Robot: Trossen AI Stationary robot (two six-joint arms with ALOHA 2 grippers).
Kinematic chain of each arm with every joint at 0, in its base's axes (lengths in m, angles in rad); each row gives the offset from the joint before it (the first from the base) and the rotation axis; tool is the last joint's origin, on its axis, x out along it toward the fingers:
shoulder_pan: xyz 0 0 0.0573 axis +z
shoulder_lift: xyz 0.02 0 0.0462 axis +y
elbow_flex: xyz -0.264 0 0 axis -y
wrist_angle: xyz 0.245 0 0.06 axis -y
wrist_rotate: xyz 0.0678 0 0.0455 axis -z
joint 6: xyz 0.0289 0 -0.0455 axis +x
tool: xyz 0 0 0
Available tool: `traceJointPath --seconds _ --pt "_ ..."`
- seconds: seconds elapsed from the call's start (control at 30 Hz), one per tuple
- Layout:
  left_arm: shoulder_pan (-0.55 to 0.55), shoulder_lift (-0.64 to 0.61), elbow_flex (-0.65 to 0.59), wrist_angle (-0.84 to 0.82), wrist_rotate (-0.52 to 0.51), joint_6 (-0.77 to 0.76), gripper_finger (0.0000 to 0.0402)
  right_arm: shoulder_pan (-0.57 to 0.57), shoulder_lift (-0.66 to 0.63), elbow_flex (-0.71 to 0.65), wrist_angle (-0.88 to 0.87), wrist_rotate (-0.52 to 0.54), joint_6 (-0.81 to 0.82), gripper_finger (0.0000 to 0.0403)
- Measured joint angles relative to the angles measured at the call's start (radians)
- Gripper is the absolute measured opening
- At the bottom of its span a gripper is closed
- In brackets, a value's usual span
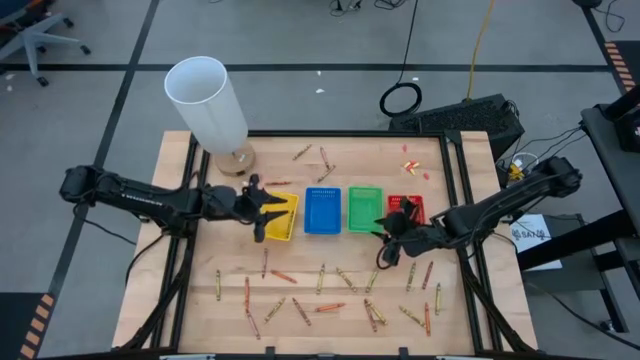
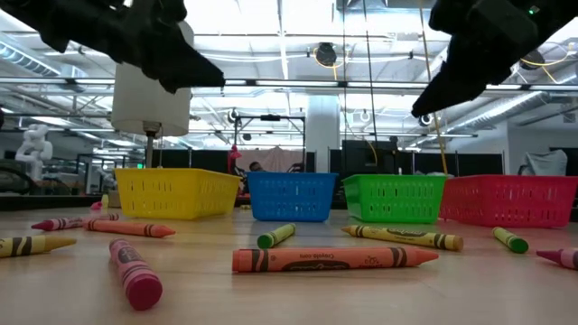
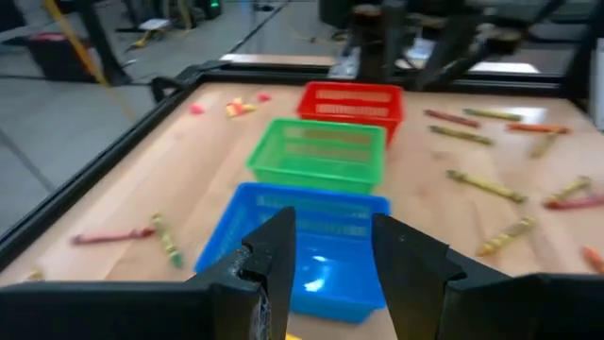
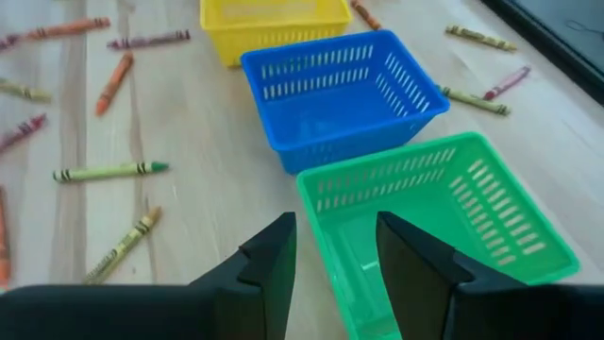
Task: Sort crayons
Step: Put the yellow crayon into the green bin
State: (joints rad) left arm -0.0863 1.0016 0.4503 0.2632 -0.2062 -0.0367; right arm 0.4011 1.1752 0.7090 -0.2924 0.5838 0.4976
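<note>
Surroundings: white cylinder [image 1: 208, 104] on a round wooden base stood at the table's [image 1: 460, 320] far left part; black frame rails ran down both sides.
Trays: yellow tray [image 1: 279, 216], blue tray [image 1: 322, 210], green tray [image 1: 365, 208], red tray [image 1: 404, 209] sat in one row mid-table, just beside each other.
Scraps: small red-pink bits [image 1: 412, 165] lay beyond the red tray.
Left gripper: left gripper [image 1: 268, 211] hung above the yellow tray, fingers [image 3: 275, 260] apart, nothing between them.
Right gripper: right gripper [image 1: 383, 226] hung at the near edge of the green tray, fingers [image 4: 273, 260] apart, empty.
In the way: both arms hung over the tray row, off the table.
Crayons: crayons [image 1: 330, 290] were scattered flat on the near half of the table, a few [image 1: 312, 155] beyond the trays; the blue and green trays looked empty.
Axis: no common direction; many lay roughly near-to-far, others slanted or crosswise.
Nearest low-view crayon: red crayon lay roughly near-to-far, flat end to the camera.
</note>
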Motion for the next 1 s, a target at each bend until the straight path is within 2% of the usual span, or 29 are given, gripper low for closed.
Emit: traceJointPath --seconds 0.2,0.43,0.6,0.73,1.0 --pt "-0.138 0.0 0.0 0.017 -0.023 -0.056 0.0138 0.0 0.058 0.0 0.103 -0.007 -0.061 0.0132" --pt "-0.355 0.022 0.0 -0.027 -0.181 -0.171 0.0109 0.0 0.143 0.0 0.281 -0.018 -0.151 0.0132" --pt "-0.481 0.089 0.0 -0.034 -0.296 -0.259 0.0088 0.003 0.202 0.0 0.397 -0.167 -0.177 0.0132" --pt "-0.541 0.153 0.0 -0.033 -0.357 -0.343 0.0078 0.024 0.246 0.0 0.458 -0.223 -0.154 0.0132" --pt "-0.585 0.282 0.002 0.052 -0.397 -0.403 0.0074 0.096 0.341 0.0 0.46 -0.219 -0.005 0.0132"
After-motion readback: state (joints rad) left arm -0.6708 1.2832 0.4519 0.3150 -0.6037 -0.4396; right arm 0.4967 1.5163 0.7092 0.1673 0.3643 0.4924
